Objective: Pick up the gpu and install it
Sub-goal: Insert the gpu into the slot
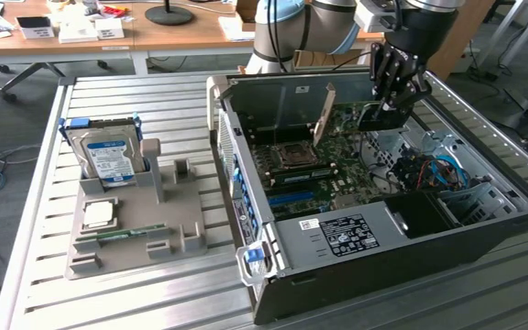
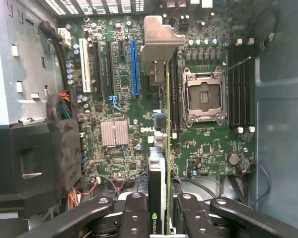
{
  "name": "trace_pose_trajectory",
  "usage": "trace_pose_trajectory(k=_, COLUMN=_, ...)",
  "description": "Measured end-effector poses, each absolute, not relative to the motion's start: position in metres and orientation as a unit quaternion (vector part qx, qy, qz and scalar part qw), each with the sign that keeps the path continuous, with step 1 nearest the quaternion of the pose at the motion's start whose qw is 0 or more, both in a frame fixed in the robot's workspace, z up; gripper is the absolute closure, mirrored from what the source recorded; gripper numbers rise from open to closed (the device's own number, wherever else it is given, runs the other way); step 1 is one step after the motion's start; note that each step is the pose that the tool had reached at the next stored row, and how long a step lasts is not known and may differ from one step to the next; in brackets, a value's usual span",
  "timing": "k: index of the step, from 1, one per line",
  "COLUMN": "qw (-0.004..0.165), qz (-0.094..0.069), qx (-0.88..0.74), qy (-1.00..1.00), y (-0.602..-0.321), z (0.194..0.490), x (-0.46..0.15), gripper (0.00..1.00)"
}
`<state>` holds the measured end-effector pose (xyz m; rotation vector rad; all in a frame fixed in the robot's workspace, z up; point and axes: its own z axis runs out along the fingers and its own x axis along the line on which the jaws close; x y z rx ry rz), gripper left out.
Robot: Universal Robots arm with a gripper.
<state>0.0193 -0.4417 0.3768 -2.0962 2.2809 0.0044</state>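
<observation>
Exterior view: gripper (image 1: pixel 394 103) down inside the open computer case (image 1: pixel 411 237), clamped on the gpu (image 1: pixel 379 118). Holds the card over the motherboard (image 1: pixel 337 141). Wrist view: fingers (image 2: pixel 134 213) pressed against both faces of the gpu (image 2: pixel 158 171), seen edge-on, silver bracket (image 2: pixel 161 39) at the far end, card edge running between the blue slot (image 2: pixel 134 67) and the CPU socket (image 2: pixel 204 96). Possibly not seated; contact with any slot hard to judge. Hard drive (image 1: pixel 108 155) upright in the grey holder (image 1: pixel 135 227), well apart from the case on the table (image 1: pixel 154 96).
</observation>
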Motion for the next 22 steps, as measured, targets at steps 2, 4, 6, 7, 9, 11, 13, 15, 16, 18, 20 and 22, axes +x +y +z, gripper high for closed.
trace_pose_trajectory(k=2, qw=0.022, qz=0.001, qx=-0.676, qy=0.736, y=-0.4417, z=0.3758, x=0.0193, gripper=0.73)
trace_pose_trajectory(k=4, qw=0.022, qz=0.001, qx=-0.676, qy=0.736, y=-0.4417, z=0.3748, x=0.0191, gripper=0.73)
trace_pose_trajectory(k=6, qw=0.022, qz=0.001, qx=-0.676, qy=0.736, y=-0.4418, z=0.3743, x=0.0179, gripper=0.73)
trace_pose_trajectory(k=7, qw=0.022, qz=0.001, qx=-0.676, qy=0.736, y=-0.4419, z=0.3742, x=0.0171, gripper=0.73)
trace_pose_trajectory(k=9, qw=0.022, qz=0.001, qx=-0.677, qy=0.736, y=-0.4421, z=0.3738, x=0.0151, gripper=0.73)
trace_pose_trajectory(k=11, qw=0.022, qz=0.001, qx=-0.676, qy=0.736, y=-0.4424, z=0.3734, x=0.013, gripper=0.73)
trace_pose_trajectory(k=13, qw=0.022, qz=0.002, qx=-0.676, qy=0.736, y=-0.4427, z=0.3724, x=0.0115, gripper=0.73)
trace_pose_trajectory(k=15, qw=0.022, qz=0.001, qx=-0.677, qy=0.736, y=-0.4434, z=0.3706, x=0.0108, gripper=0.73)
trace_pose_trajectory(k=16, qw=0.022, qz=0.001, qx=-0.676, qy=0.736, y=-0.4436, z=0.3694, x=0.0105, gripper=0.73)
trace_pose_trajectory(k=18, qw=0.022, qz=0.001, qx=-0.677, qy=0.736, y=-0.4436, z=0.3682, x=0.0103, gripper=0.73)
trace_pose_trajectory(k=20, qw=0.022, qz=0.001, qx=-0.677, qy=0.736, y=-0.4437, z=0.3683, x=0.0103, gripper=0.73)
trace_pose_trajectory(k=22, qw=0.022, qz=0.001, qx=-0.677, qy=0.736, y=-0.4436, z=0.3681, x=0.0102, gripper=0.73)
